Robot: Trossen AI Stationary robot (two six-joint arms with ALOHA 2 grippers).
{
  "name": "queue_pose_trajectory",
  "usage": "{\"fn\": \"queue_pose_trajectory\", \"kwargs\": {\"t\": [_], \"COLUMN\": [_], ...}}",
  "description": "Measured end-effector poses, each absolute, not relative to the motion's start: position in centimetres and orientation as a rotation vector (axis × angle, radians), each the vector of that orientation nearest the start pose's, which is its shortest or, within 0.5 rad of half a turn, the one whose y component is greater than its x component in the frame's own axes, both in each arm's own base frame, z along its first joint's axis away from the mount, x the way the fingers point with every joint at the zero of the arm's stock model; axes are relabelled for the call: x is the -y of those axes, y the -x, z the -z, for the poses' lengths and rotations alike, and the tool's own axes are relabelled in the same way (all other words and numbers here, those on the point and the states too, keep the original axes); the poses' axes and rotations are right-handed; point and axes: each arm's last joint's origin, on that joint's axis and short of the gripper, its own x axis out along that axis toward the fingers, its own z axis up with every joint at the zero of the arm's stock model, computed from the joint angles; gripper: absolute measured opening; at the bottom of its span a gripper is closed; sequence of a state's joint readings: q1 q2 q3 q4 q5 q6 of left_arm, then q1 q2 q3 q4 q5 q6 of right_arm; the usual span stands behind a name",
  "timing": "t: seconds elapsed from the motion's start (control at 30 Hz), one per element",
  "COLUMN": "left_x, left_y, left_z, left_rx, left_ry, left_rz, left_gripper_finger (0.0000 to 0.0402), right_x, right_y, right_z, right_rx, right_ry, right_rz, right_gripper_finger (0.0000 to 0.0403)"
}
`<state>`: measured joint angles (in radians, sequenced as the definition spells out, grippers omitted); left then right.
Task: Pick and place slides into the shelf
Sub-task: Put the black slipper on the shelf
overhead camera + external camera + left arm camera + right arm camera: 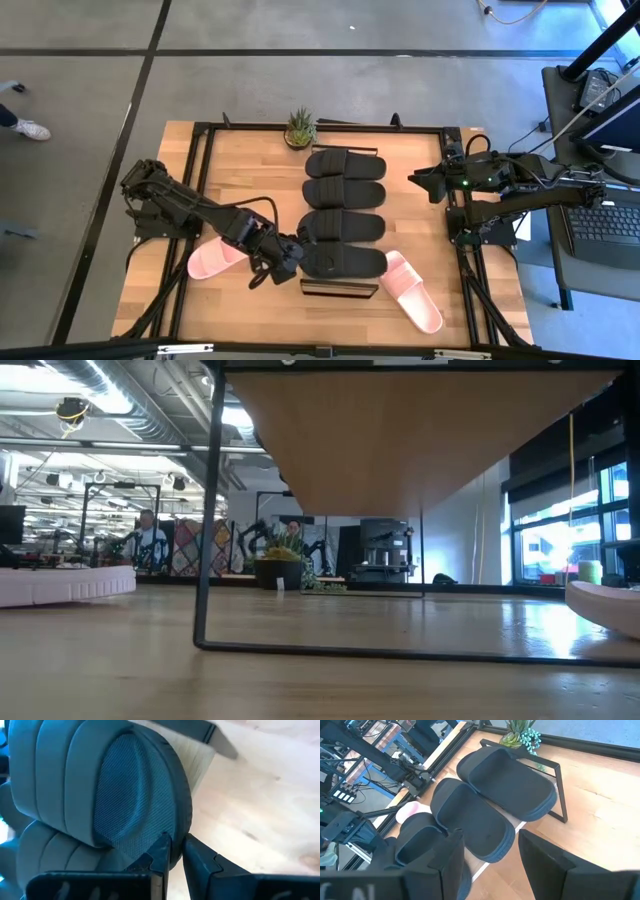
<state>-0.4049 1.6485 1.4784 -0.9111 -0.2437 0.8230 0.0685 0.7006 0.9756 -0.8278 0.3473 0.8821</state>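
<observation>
One black slide (pixel 130 795) rim sits between the left end effector (pixel 172 852) fingers.

Grey concrete floor (pixel 300 70) with dark seam lines surrounds the pale wooden tabletop (pixel 420 225). Dark side desk with an open laptop (pixel 605 225) stands at the right. A person's white sneaker (pixel 33 130) shows at far left. Bright tall windows (pixel 545 525) light the room; exposed silver ceiling ducts (pixel 120 400) run overhead.
</observation>
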Motion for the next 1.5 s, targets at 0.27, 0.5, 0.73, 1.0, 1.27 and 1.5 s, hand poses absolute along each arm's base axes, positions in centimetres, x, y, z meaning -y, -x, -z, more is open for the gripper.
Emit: {"fn": "queue_pose_trajectory", "kwargs": {"t": [0.27, 0.5, 0.73, 1.0, 1.27, 1.5], "left_x": [12.54, 12.59, 12.58, 12.44, 12.01, 11.80], "left_y": [-31.27, -31.27, -31.24, -31.12, -31.25, -31.07], "left_z": [-29.98, -29.97, -29.95, -29.90, -29.99, -29.91], "left_rx": [-0.942, -0.948, -0.951, -0.974, -0.997, -1.028], "left_ry": [-1.105, -1.049, -1.050, -1.071, -1.107, -1.118], "left_rz": [0.534, 0.516, 0.518, 0.495, 0.382, 0.363], "left_gripper_finger": [0.0038, 0.0038, 0.0057, 0.0136, 0.0150, 0.0149], "right_x": [0.17, 0.17, 0.17, 0.17, 0.17, 0.17], "right_y": [-11.89, -11.89, -11.89, -11.89, -11.89, -11.89], "right_z": [-34.81, -34.81, -34.82, -34.82, -34.82, -34.82], "right_rx": [-0.384, -0.384, -0.383, -0.384, -0.385, -0.384], "right_ry": [-0.740, -0.740, -0.739, -0.736, -0.736, -0.736], "right_rz": [0.489, 0.489, 0.488, 0.487, 0.487, 0.487], "right_gripper_finger": [0.0187, 0.0187, 0.0187, 0.0187, 0.0187, 0.0187]}}
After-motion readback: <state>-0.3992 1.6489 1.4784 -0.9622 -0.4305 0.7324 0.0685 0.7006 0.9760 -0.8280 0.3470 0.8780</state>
